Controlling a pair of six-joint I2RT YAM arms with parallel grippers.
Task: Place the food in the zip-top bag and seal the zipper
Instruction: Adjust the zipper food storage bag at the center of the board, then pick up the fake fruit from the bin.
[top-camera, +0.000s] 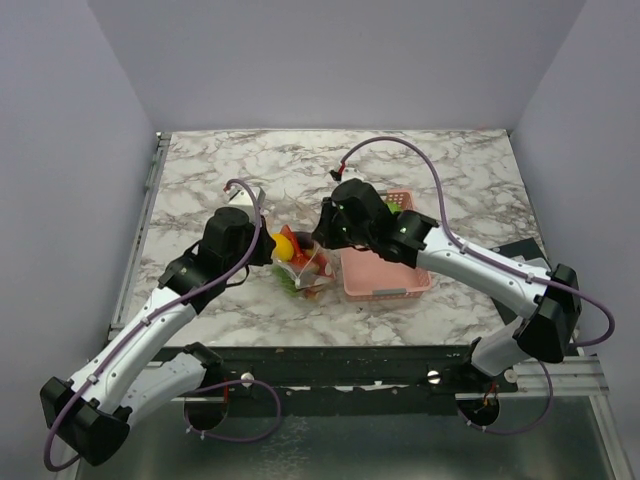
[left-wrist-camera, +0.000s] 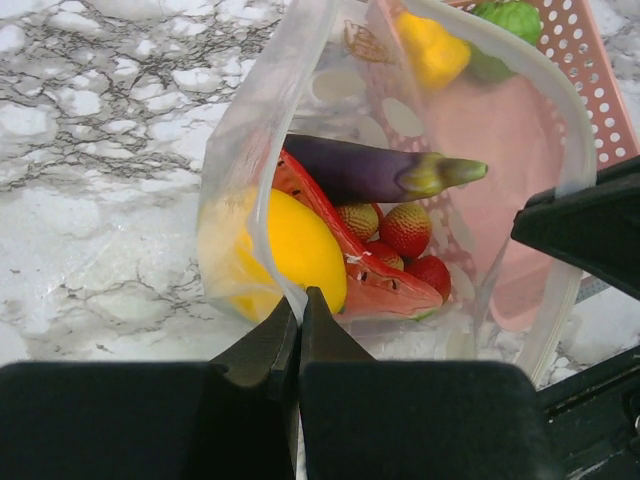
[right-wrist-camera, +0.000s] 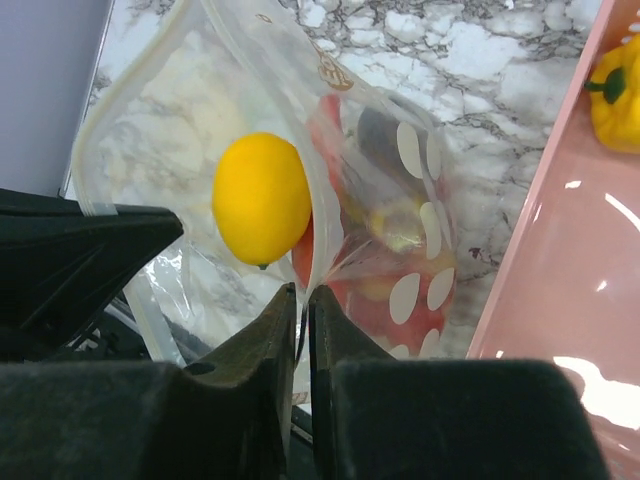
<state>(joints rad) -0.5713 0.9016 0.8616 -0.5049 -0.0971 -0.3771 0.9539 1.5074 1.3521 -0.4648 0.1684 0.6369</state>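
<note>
Right gripper (right-wrist-camera: 302, 292) fingers pinching the clear zip-top bag (right-wrist-camera: 150, 110) edge, yellow lemon (right-wrist-camera: 262, 198) and dark eggplant (right-wrist-camera: 375, 140) inside, pink basket (right-wrist-camera: 560, 300) with yellow pepper (right-wrist-camera: 618, 85) alongside on marble table (right-wrist-camera: 470, 60)

Camera set: one fixed overhead, two wrist-mounted.
Top external: high behind the arm bases, angled down across the whole table (top-camera: 220, 170), distant. Left wrist: close, looking along the left fingers (left-wrist-camera: 260, 350) into the zip-top bag (left-wrist-camera: 250, 130), with the pink basket (left-wrist-camera: 590, 60) beyond. Right wrist: close, looking along the right fingers (right-wrist-camera: 262, 340) at the same bag from the opposite side, basket wall at right. All three views share the bag and the yellow lemon (left-wrist-camera: 295, 245) inside it.
</note>
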